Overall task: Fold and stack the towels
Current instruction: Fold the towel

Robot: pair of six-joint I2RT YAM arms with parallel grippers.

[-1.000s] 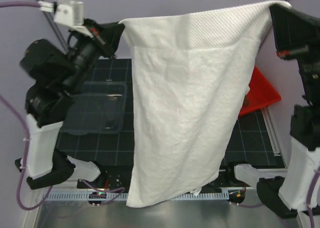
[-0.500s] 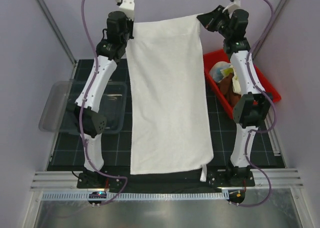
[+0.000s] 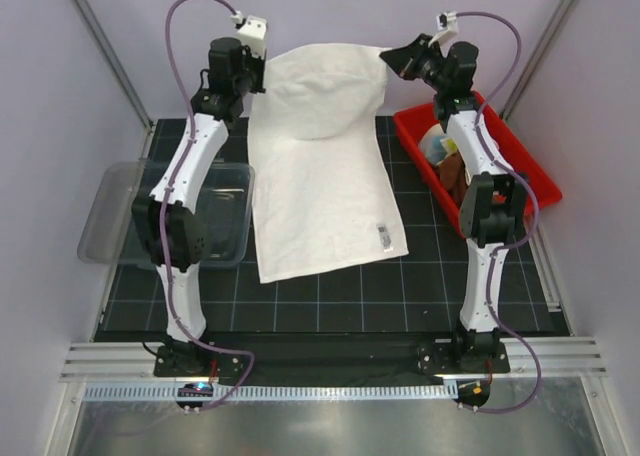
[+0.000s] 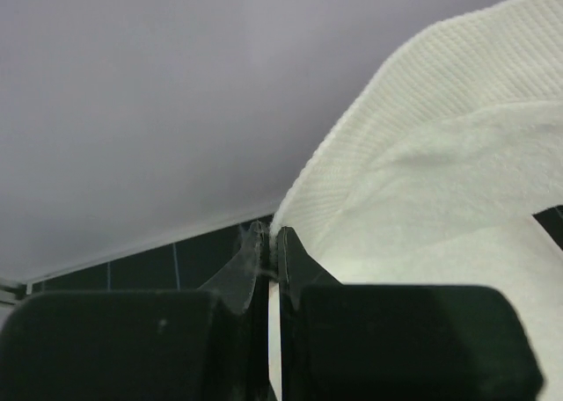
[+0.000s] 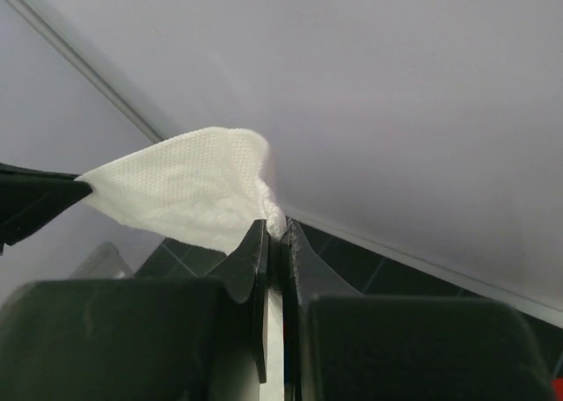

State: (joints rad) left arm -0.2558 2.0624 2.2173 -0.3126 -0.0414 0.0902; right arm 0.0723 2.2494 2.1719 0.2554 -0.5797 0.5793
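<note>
The two corners of the cream-white towel [image 3: 320, 181] that I'm pinching are buried between the fingers of my left gripper [image 4: 271, 243] and right gripper [image 5: 274, 236], so the actual grip doesn't show. The left wrist cam cuts the towel off at the right edge. The right wrist cam catches the top edge stretched between both grippers. From the top, the little tag [image 3: 382, 233] on it is way too small to read. My right arm [image 3: 490, 206] covers part of the red bin [image 3: 530, 166], so the cloths [image 3: 440, 146] in there are just a jumble I can't sort out. My left arm [image 3: 185, 176] hides part of the clear tub [image 3: 110, 211] too.
</note>
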